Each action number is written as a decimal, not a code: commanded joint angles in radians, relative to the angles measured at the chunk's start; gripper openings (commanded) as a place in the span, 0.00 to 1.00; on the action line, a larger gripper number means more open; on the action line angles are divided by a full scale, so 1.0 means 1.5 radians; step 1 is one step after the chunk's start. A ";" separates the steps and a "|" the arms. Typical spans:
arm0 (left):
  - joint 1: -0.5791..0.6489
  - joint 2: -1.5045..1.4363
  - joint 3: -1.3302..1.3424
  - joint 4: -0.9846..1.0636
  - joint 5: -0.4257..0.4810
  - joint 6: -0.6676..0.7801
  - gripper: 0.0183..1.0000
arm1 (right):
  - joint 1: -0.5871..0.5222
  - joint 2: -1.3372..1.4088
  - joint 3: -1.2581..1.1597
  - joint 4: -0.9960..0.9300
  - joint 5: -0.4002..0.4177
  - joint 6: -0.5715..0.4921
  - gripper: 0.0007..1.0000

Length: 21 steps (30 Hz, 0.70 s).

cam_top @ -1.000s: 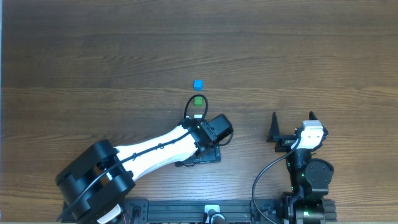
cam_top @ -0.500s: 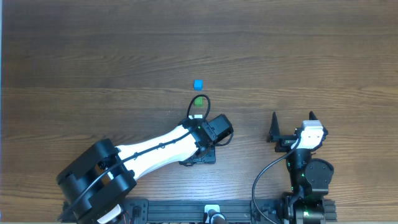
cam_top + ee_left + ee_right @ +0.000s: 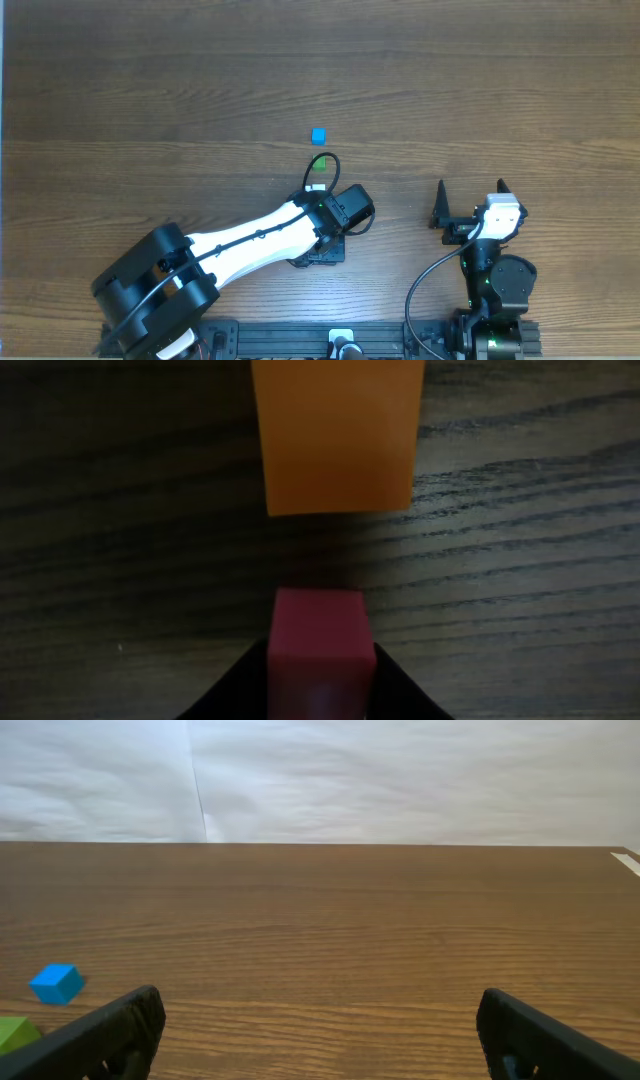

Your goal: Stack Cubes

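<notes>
A dark red cube [image 3: 320,645] sits between the fingers of my left gripper [image 3: 320,695], which is shut on it just above the wood. Close beyond it lies an orange cube [image 3: 340,430], apart from the red one. From above, the left arm reaches to the table's middle and its gripper [image 3: 318,250] points down beneath the wrist. A green cube [image 3: 319,163] lies just past the wrist, partly behind a cable loop, and a blue cube [image 3: 318,135] lies a little farther on. My right gripper [image 3: 470,198] stands open near its base with nothing in it.
The brown wooden table [image 3: 150,90] stretches wide on all sides. From the right wrist, the blue cube [image 3: 55,983] and the green cube [image 3: 14,1032] lie far off to one side, with a white wall [image 3: 400,780] behind the table's far edge.
The left gripper has closed on the red cube without moving from its place. The right arm and the blue and green cubes have not moved.
</notes>
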<state>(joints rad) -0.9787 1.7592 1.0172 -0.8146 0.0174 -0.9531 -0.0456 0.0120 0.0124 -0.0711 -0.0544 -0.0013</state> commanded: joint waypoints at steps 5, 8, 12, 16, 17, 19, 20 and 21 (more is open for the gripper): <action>0.004 0.011 -0.004 -0.002 -0.013 0.005 0.19 | -0.004 -0.004 -0.005 0.000 -0.003 -0.003 0.99; 0.004 0.010 -0.004 0.000 -0.013 0.005 0.12 | -0.004 -0.004 -0.005 0.000 -0.003 -0.003 0.99; 0.004 0.010 0.005 -0.002 -0.013 0.005 0.02 | -0.004 -0.004 -0.005 0.000 -0.003 -0.003 0.99; 0.006 0.008 0.046 -0.042 -0.013 0.005 0.02 | -0.004 -0.004 -0.005 0.000 -0.003 -0.003 0.99; 0.007 0.008 0.061 -0.058 -0.013 0.006 0.02 | -0.004 -0.004 -0.005 0.000 -0.003 -0.003 0.99; 0.015 0.008 0.100 -0.090 -0.014 0.023 0.02 | -0.004 -0.004 -0.005 0.000 -0.003 -0.003 0.99; 0.019 0.008 0.115 -0.102 -0.019 0.023 0.02 | -0.004 -0.004 -0.005 0.000 -0.003 -0.003 0.99; 0.026 0.008 0.136 -0.118 -0.026 0.025 0.02 | -0.004 -0.004 -0.005 0.000 -0.003 -0.003 0.99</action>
<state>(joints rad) -0.9684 1.7618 1.1290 -0.9585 0.0158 -0.9390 -0.0456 0.0120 0.0124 -0.0708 -0.0544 -0.0025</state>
